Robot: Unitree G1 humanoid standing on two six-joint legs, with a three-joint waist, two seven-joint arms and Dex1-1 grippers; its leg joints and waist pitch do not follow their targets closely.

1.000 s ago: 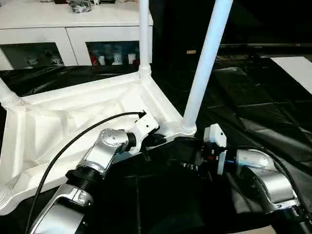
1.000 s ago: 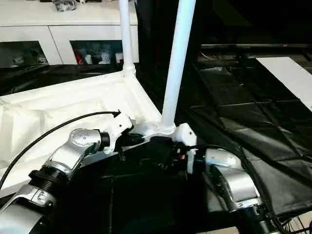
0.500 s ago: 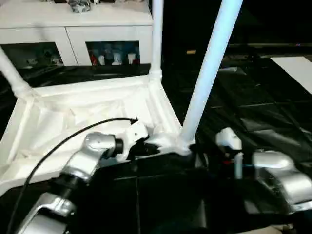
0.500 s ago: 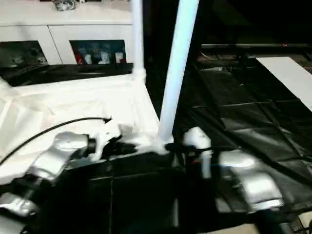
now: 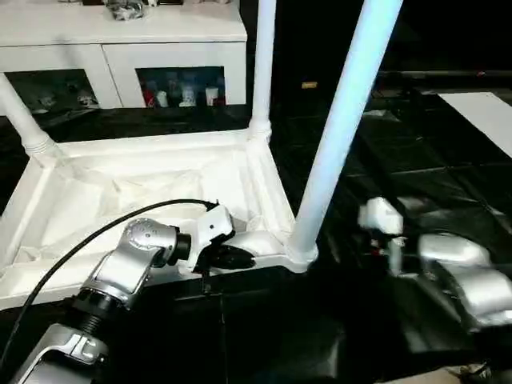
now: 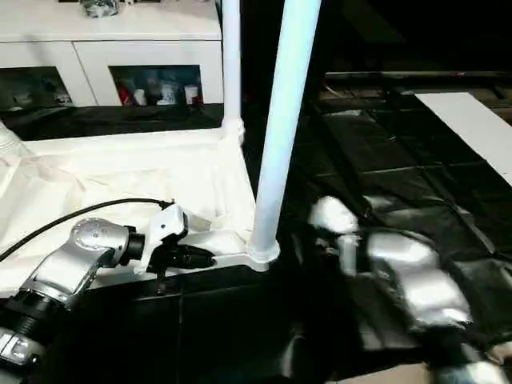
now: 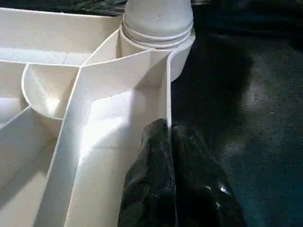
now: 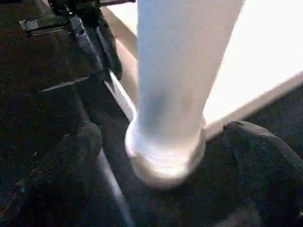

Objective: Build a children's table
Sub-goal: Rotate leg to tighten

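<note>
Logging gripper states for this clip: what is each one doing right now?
Left gripper: closed on the tabletop rim near the corner.
Right gripper: open, fingers either side of the near leg, holding nothing.

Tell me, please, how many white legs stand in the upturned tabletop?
3: near-right corner leg, far-right corner leg, far-left corner leg. The near-left corner is out of frame, so another may be hidden.

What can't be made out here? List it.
- Near leg: top cut off by the head views' upper edge.
- Right gripper: blurred in the head views.
- Tabletop: fourth corner socket cut off, left edge.
- Cabinet contents: too small behind the glass.
</note>
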